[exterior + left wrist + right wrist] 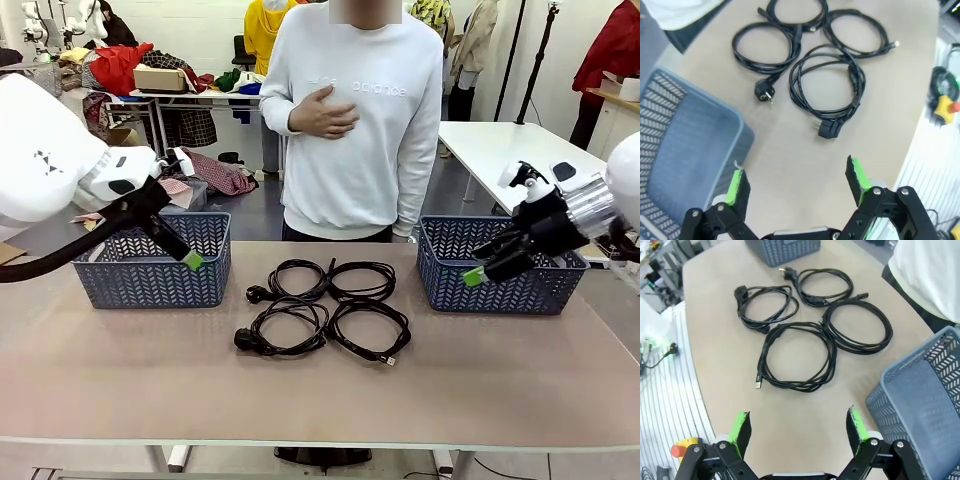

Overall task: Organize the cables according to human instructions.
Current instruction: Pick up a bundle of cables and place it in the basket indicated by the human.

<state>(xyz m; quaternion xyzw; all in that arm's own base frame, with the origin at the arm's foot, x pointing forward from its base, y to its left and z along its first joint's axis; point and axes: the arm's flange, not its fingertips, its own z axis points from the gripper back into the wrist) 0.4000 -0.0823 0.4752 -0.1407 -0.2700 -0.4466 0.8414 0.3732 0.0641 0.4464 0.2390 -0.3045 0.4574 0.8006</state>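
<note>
— Hovering beside the left basket [150, 285], the left gripper [795, 172] stands wide, nothing held.
— And the right gripper [796, 416]?
— Wide too, empty, by the right basket [540, 290]. Four coiled cables [322, 300] lie mid-table between the baskets, clustered two by two, coils touching.

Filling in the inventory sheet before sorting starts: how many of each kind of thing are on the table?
cables: 4
baskets: 2
Total: 6
</note>
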